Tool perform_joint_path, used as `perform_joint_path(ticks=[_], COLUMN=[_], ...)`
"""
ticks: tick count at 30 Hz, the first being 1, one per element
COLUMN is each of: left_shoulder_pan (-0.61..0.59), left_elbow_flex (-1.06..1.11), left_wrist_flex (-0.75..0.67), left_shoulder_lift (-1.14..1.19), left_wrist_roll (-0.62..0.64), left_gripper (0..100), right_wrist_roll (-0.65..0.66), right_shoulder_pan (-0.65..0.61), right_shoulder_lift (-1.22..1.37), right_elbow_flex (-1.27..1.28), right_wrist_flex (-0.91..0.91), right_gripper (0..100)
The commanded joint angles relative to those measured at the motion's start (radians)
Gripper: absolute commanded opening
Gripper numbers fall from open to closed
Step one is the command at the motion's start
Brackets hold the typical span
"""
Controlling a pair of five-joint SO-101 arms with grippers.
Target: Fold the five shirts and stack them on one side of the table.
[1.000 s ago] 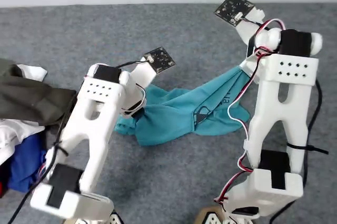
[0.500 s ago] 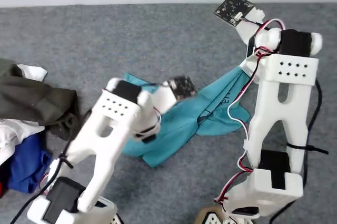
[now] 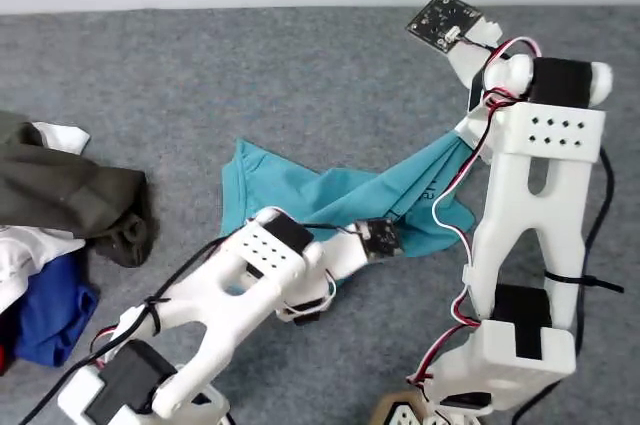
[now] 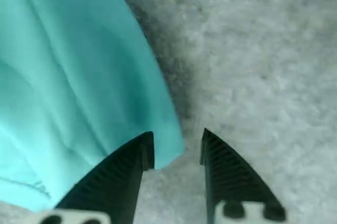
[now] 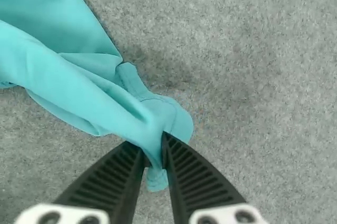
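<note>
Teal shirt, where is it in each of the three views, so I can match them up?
High view: the shirt is stretched across the middle of the table.
Left wrist view: the shirt lies flat, its edge at the open left gripper.
Right wrist view: a bunched corner of the shirt is pinched in the right gripper.
Shared landmark: the grey table surface under the shirt.

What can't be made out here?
- High view: the left edge cuts off the shirt pile; count unclear.
- High view: the left arm covers part of the teal shirt; its fold state is unclear.
- Left wrist view: the teal shirt runs off frame beside the open left gripper.
</note>
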Motion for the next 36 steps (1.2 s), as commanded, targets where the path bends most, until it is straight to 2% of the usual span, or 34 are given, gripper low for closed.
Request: perform_joint_path(ticks=[1, 14, 25, 29, 36], left_shoulder_pan=[-0.058, -0.081, -0.035, 0.0, 0.046], left_elbow_flex=[0.001, -0.004, 0.004, -0.019, -0.027], left_wrist_flex=[-0.037, -0.04, -0.038, 0.012, 0.031], left_shoulder_lift=[-0.034, 0.08, 0.086, 0.078, 0.057], left_wrist_roll=[0.008, -0.028, -0.021, 0.005, 0.006], left_gripper=[20, 20, 20, 15, 15], right_wrist_roll=[-0.011, -0.011, -0.011, -0.011, -0.011], right_shoulder_pan=[-0.004, -0.004, -0.004, -0.004, -0.004], right_shoulder_lift=[-0.018, -0.012, -0.01, -0.01, -0.01], right_elbow_flex=[-0.008, -0.008, -0.008, -0.008, -0.008], right_wrist_flex=[0.005, 0.004, -0.004, -0.004, -0.005], right_gripper=[1.0, 1.0, 1.0, 1.0, 1.0])
